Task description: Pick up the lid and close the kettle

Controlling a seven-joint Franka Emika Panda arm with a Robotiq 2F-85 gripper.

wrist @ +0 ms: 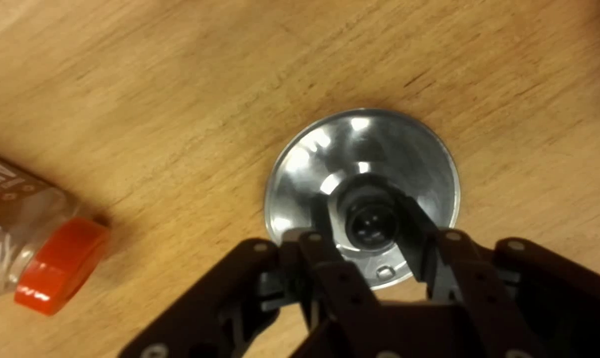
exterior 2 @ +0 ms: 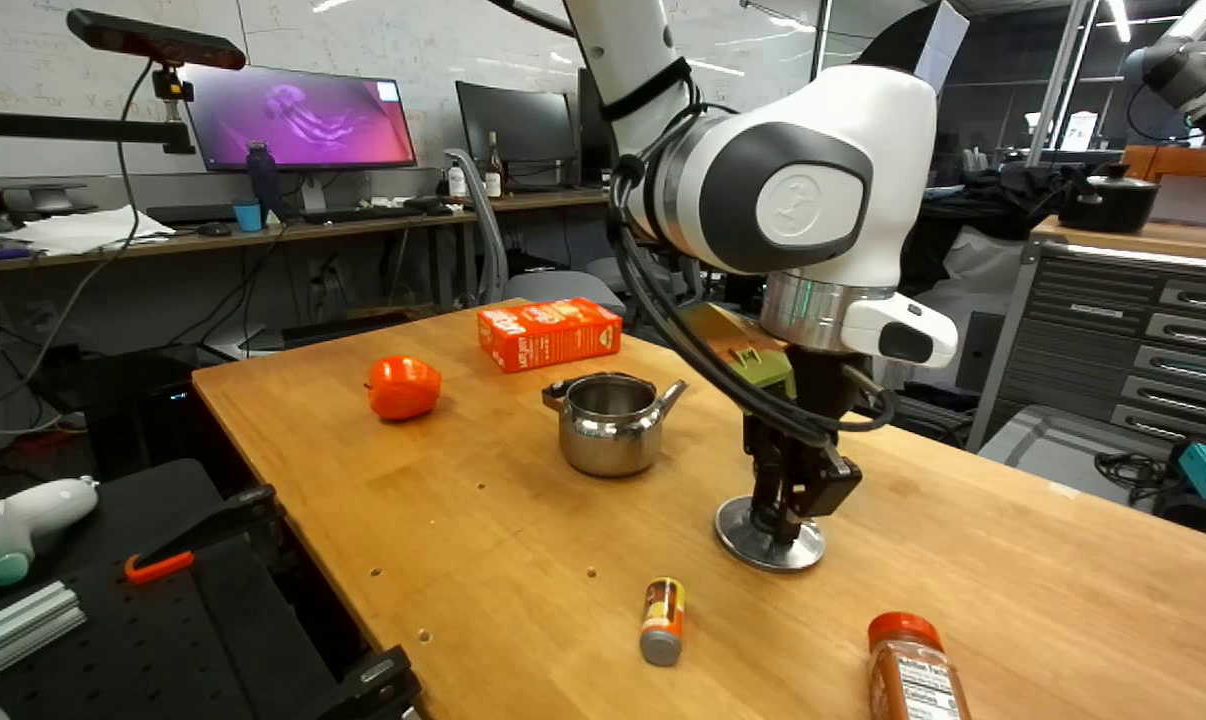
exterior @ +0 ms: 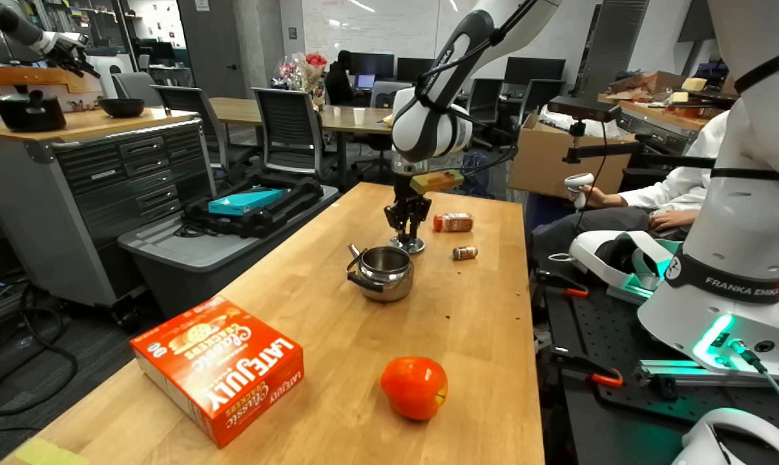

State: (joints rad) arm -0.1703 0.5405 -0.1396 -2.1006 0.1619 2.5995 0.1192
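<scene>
The lid [wrist: 414, 149] is a round silvery disc with a black knob [wrist: 372, 226], lying on the wooden table. It also shows in both exterior views [exterior: 416, 247] [exterior 2: 738, 530]. My gripper [wrist: 365, 214] points straight down over the lid, one finger on each side of the knob. In the wrist view a gap shows between the left finger and the knob; the right finger is close against it, and I cannot tell if it touches. The kettle [exterior: 396, 285] is silver, upright and uncovered, close to the lid; it also shows in an exterior view [exterior 2: 611, 445].
A spice bottle with a red cap [exterior: 455, 223] [exterior 2: 913, 680] [wrist: 63, 266] and a small shaker [exterior: 465, 252] [exterior 2: 662, 620] lie near the lid. A red cracker box [exterior: 228, 361] [exterior 2: 553, 335] and an orange-red pepper [exterior: 414, 387] [exterior 2: 404, 388] are beyond the kettle.
</scene>
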